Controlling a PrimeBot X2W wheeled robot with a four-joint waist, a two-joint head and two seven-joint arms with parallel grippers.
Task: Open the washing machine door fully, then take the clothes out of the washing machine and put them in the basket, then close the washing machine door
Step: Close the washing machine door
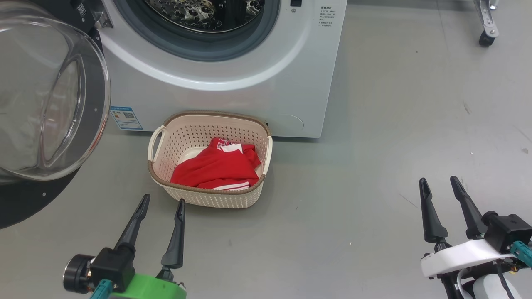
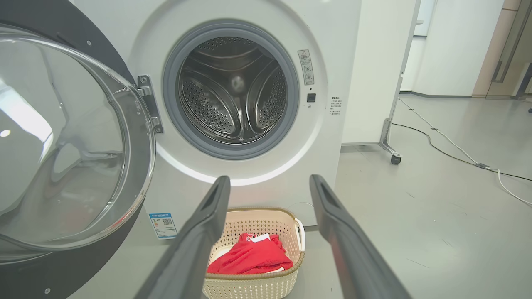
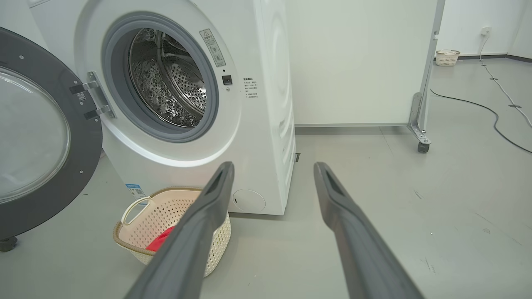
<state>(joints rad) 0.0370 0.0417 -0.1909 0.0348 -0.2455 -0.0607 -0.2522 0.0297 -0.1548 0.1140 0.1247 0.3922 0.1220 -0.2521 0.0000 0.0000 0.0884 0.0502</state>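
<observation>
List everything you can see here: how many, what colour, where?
washing machine: one, white, straight ahead
washing machine door: one, black with glass, open at left
basket: one, cream, brown rim, on floor before machine
clothes: count unclear, red, white trim, in basket
label sticker: one, blue, machine's lower corner
wheeled panel: one, white, beside machine
cables: two, white and dark, on floor
far basket: one, cream, in the distance
left gripper: one, dark, open, near basket
right gripper: one, dark, open, farther right
</observation>
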